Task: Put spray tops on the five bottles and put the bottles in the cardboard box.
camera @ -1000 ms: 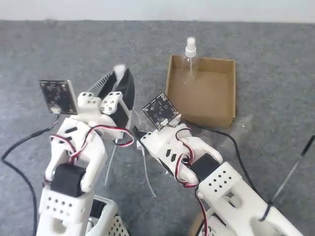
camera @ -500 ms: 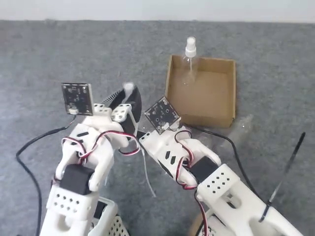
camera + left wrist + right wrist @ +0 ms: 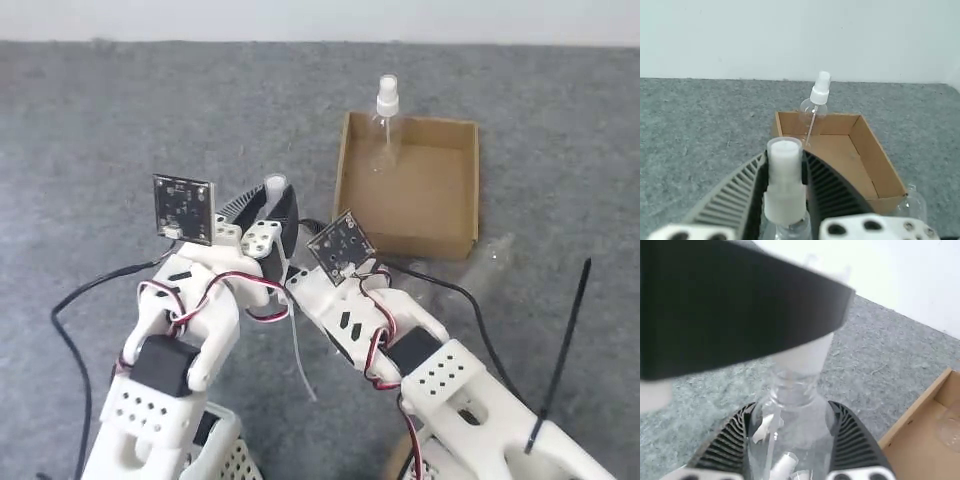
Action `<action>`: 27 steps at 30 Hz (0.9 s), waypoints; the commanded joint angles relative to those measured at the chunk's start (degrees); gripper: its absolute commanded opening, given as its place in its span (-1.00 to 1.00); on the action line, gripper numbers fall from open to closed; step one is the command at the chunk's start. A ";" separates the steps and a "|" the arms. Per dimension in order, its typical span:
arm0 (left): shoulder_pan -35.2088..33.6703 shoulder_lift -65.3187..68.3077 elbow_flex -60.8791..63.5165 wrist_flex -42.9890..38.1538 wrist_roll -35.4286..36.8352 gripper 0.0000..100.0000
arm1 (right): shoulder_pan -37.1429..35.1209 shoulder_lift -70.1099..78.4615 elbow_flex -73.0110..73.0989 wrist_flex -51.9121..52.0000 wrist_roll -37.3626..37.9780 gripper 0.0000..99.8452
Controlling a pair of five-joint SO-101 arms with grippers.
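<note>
And the left end effector (image 3: 784, 159) is clenched on the white spray top (image 3: 784, 180), which sits right on the neck of the clear bottle (image 3: 790, 432). The right end effector (image 3: 792, 410) grips that bottle by its body, near the cardboard box (image 3: 345, 170). One capped bottle (image 3: 386, 120) stands in the box's far corner. This looks like the seating step. What matters now is keeping the top square over the neck and the bottle steady, then pressing straight down with a gentle turn so the thread catches. Tilt it, and the top may bind or the bottle may slip in the grip.
</note>
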 commanded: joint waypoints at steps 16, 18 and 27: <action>-6.15 0.18 -23.52 13.36 -9.67 -0.66 | 1.36 -3.03 -1.05 -2.07 -0.44 -0.99; -7.38 0.18 -22.55 13.54 -9.76 -0.66 | 1.27 -3.03 -1.05 -2.07 -0.44 -0.99; -7.91 0.09 -9.45 5.63 -13.45 -0.66 | 1.27 -3.03 -1.05 -2.07 -0.44 -0.99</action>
